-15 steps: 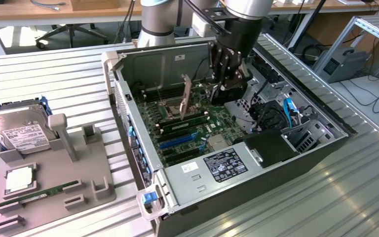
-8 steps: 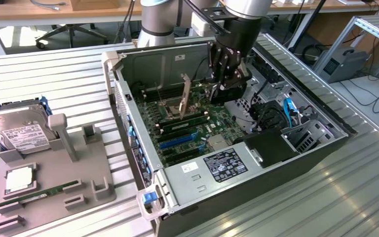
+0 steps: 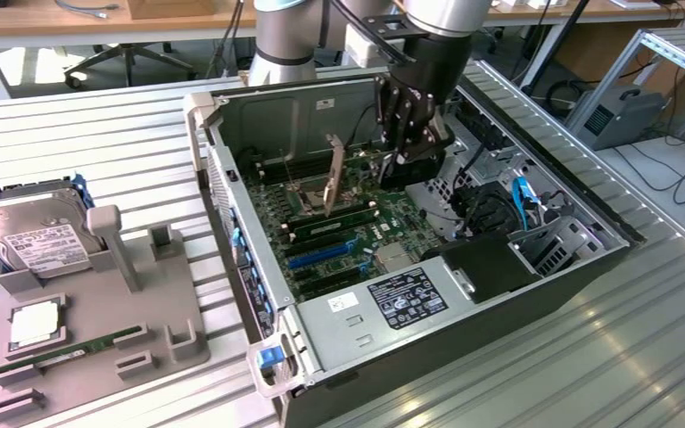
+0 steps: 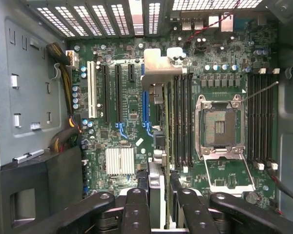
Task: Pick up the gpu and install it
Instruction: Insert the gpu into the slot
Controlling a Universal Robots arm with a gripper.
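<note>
Pincer point(image 4: 159, 207) half-closed, clamped on gpu point(image 4: 157, 83), which stands on edge inside the computer case point(image 3: 462, 334). Card's long axis parallels the blue slot point(image 4: 145, 105) close below. Bracket end faces the rear vents point(image 4: 151, 12).

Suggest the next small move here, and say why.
Probably nudge the gpu sideways onto the blue slot line before lowering. The gripper holds it edge-on above the motherboard, bracket toward the rear vents; its edge runs parallel to the blue slot but seems slightly toward the RAM slots, though that may be viewing angle.
</note>
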